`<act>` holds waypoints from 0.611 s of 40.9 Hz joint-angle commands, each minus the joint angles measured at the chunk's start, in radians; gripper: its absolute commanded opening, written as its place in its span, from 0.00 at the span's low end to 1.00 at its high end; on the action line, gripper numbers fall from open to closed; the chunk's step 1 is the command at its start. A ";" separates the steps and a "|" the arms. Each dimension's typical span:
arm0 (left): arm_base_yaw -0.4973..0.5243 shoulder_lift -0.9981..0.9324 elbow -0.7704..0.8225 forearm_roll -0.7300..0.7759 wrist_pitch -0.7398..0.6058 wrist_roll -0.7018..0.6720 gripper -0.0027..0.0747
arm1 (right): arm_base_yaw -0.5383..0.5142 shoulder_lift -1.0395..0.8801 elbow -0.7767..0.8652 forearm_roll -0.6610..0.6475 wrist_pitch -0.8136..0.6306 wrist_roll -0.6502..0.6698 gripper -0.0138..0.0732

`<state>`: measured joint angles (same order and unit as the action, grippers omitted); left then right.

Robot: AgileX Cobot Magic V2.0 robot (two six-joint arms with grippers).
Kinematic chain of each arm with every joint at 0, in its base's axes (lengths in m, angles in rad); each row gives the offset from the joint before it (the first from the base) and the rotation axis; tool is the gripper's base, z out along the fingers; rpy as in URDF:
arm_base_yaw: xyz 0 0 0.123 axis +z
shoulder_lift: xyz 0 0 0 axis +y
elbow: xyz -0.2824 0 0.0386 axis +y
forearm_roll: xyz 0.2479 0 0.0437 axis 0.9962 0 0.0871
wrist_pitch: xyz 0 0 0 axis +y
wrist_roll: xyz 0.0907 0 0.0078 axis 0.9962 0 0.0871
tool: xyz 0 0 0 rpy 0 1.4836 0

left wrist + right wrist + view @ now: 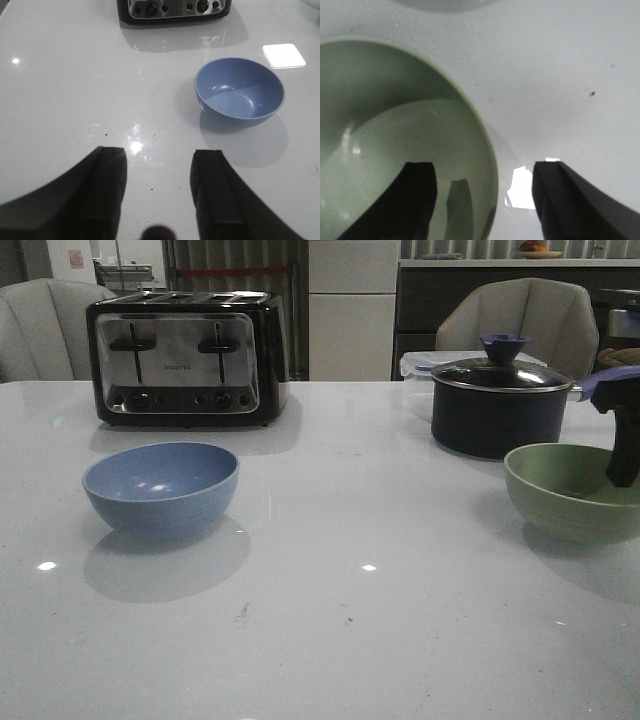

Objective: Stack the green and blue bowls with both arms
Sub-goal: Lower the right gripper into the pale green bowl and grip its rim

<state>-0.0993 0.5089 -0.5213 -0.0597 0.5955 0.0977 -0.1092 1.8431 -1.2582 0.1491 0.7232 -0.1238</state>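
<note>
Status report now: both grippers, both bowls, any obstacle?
Left gripper open, empty. Right gripper open, straddling pale green matte bowl rim. Dusty blue bowl untouched. Dark lidded saucepan behind green bowl.

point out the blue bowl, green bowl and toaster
blue bowl (pixel 160 485), front view, inner wall
green bowl (pixel 560 485), front view, inside near the rim
toaster (pixel 182 358), front view, middle of its chrome front

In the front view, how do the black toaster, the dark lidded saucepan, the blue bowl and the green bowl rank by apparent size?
1. Black and chrome four-slot toaster, largest.
2. Matte dusty blue bowl and dark lidded saucepan: they look alike, though the bowl is nearer.
3. Pale green bowl: cut by the frame edge, so unsure.
</note>
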 commanded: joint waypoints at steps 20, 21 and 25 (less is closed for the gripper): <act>-0.008 0.011 -0.030 -0.005 -0.081 -0.009 0.50 | -0.003 -0.017 -0.072 0.005 -0.007 -0.018 0.24; -0.008 0.011 -0.030 -0.005 -0.081 -0.009 0.50 | -0.001 -0.022 -0.072 0.005 -0.005 -0.019 0.24; -0.008 0.011 -0.030 -0.005 -0.081 -0.009 0.50 | 0.020 -0.074 -0.072 0.006 0.003 -0.027 0.24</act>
<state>-0.0993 0.5089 -0.5213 -0.0597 0.5955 0.0977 -0.1023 1.8712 -1.2991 0.1518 0.7385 -0.1316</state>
